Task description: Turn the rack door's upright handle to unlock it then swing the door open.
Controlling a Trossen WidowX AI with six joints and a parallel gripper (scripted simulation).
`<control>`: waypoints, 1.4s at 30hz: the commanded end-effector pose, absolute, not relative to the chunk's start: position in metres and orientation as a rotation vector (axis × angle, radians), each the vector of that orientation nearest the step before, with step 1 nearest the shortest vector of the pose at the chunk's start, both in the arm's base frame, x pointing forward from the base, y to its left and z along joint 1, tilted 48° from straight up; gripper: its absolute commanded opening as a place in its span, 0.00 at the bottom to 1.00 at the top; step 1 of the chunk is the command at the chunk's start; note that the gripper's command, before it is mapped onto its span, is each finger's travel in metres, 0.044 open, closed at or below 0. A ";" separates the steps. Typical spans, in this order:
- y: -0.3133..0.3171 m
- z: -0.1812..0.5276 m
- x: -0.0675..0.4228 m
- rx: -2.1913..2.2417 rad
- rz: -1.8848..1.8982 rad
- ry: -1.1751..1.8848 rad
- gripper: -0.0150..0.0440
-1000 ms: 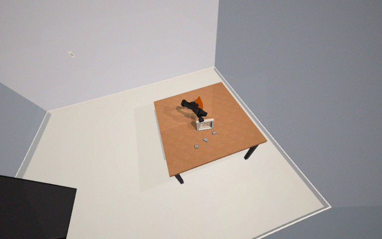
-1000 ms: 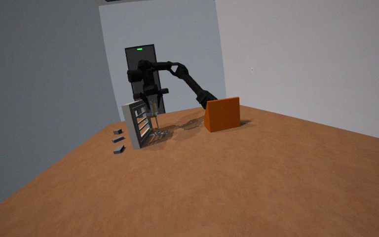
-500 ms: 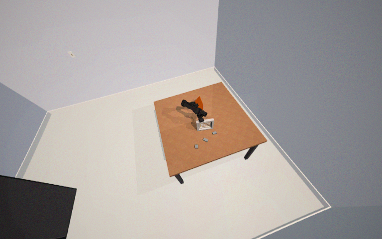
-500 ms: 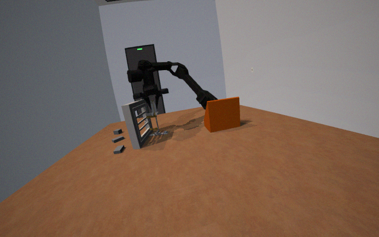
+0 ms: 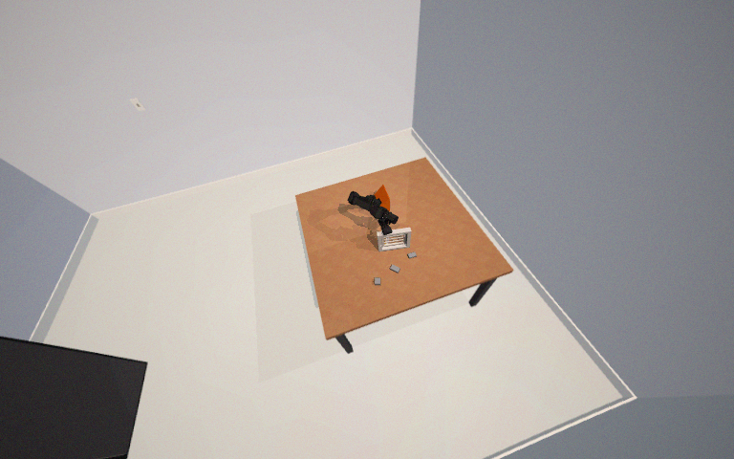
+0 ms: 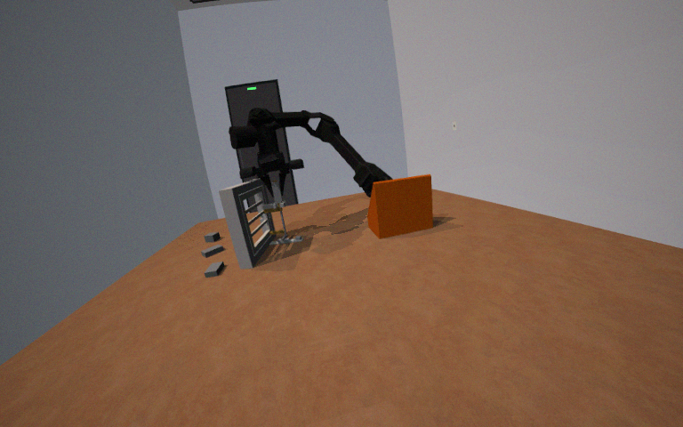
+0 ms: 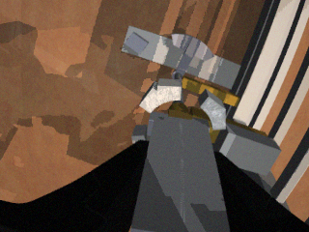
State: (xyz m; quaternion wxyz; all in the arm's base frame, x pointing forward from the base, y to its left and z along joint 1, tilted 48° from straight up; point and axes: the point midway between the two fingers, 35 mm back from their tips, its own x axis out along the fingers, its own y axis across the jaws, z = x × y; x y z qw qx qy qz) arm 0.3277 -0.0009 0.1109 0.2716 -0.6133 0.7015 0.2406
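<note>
The pale rack frame [image 5: 409,238] [image 6: 233,229] stands upright on the table. Its slatted door appears about flush with the frame; a small gap cannot be ruled out. The grey upright handle [image 6: 275,189] [image 7: 181,169] stands out in front of the door, with yellow pieces and a grey block between it and the door. My gripper [image 5: 385,229] [image 6: 277,197] [image 7: 178,157] points down from above and is shut on the handle, one dark finger on each side. In the wrist view the handle looks turned at an angle to the slats. The fingers' inner faces are partly hidden.
An orange wedge-shaped block [image 5: 383,195] [image 6: 403,206] stands on the table [image 5: 433,189] [image 6: 403,326] near the arm's base. Three small grey blocks, one of them the middle block [image 5: 395,268] [image 6: 212,251], lie behind the rack, on the side away from the handle.
</note>
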 end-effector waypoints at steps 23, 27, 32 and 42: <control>0.009 0.103 0.313 -1.411 0.275 1.875 0.28; 0.012 0.100 0.309 -1.365 0.208 1.867 0.28; 0.016 0.096 0.303 -1.308 0.129 1.855 0.28; 0.028 0.086 0.291 -1.198 -0.016 1.826 0.28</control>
